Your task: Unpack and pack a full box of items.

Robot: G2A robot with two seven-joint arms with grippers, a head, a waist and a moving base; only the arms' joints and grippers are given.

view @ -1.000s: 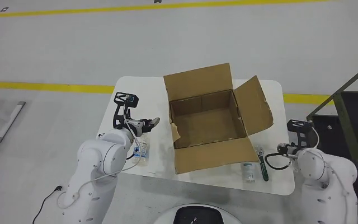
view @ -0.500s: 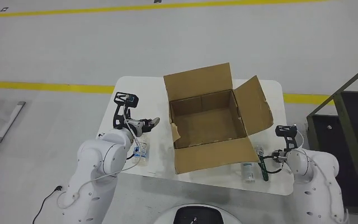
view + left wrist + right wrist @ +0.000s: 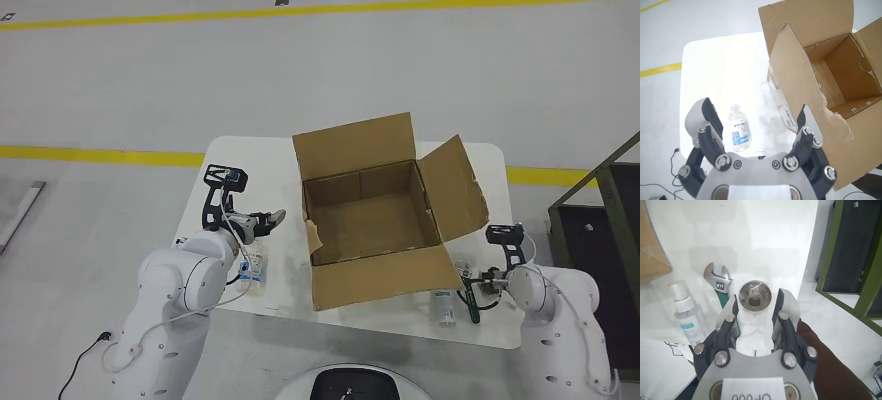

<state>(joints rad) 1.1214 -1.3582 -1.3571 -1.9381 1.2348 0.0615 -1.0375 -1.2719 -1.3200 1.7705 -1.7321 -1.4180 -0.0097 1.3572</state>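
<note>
Right gripper is released, jaws spread, positioned low over the worktop near its right front corner. A round steel flange with a centre bore and small bolt holes lies flat on the worktop just ahead of the fingertips, in line with the gap between them; no contact with either pad is evident. Just beside the flange lies an adjustable wrench with a green handle, its head pointing away from the gripper and its handle passing behind one finger. Beyond the wrench, a clear spray bottle with a white pump lies on its side, near the corner of the cardboard box. In the top view the same gripper sits over the wrench, with the spray bottle just beside it. Left gripper is likewise released and holds nothing, raised above the left side of the worktop. Below it a clear bottle with a blue and white label lies on its side near the front edge, apart from the box. The box stands mid-worktop with all flaps open and its cardboard floor showing. A green metal frame stands off the right edge.
</note>
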